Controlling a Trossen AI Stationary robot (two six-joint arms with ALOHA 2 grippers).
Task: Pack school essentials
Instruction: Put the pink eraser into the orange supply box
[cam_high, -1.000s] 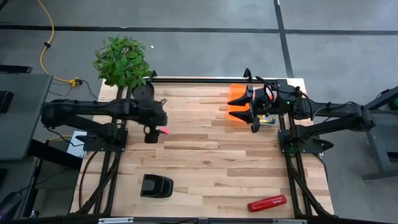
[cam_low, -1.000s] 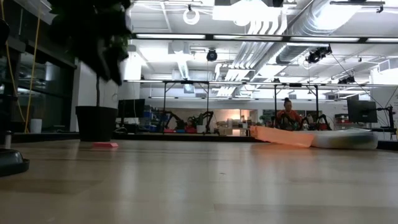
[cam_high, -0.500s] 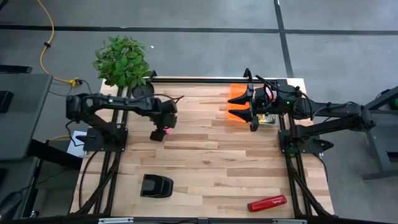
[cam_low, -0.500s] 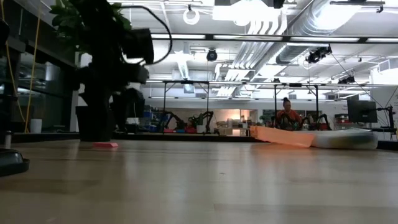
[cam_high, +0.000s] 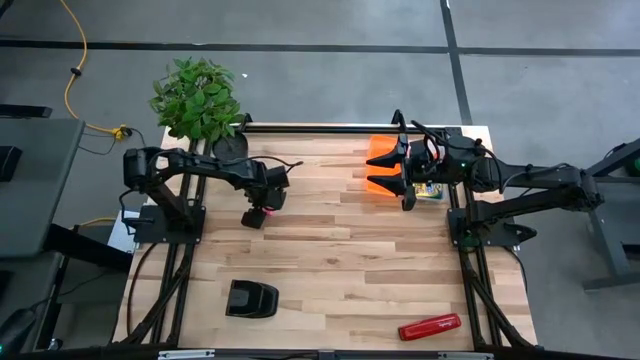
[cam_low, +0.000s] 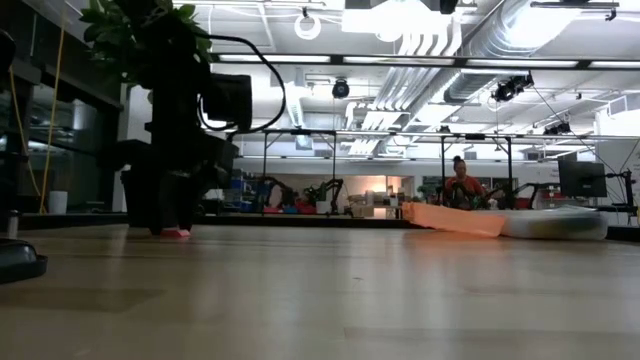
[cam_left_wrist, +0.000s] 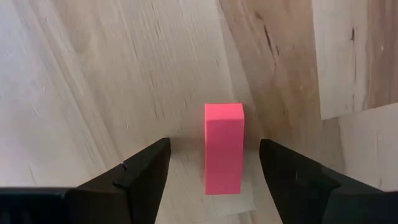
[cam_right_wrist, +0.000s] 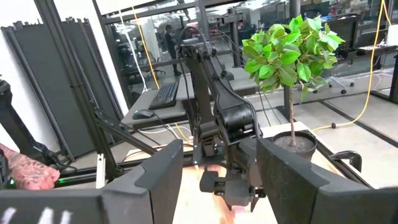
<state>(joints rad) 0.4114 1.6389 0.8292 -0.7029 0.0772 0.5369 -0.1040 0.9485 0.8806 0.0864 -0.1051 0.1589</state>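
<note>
Between part-open left jaws, pink eraser (cam_left_wrist: 223, 147), untouched

pink eraser (cam_left_wrist: 223, 147), pale wood-grain table (cam_high: 330, 250), red stapler (cam_high: 430, 327), orange pouch (cam_high: 381, 166)

In the high view the left gripper (cam_high: 262, 214) is covering most of the pink eraser (cam_high: 268, 211), leaving only a sliver showing. In the left wrist view the eraser's near end is showing brightly between the fingers (cam_left_wrist: 140, 177), whose bases the frame is cutting off.
</note>
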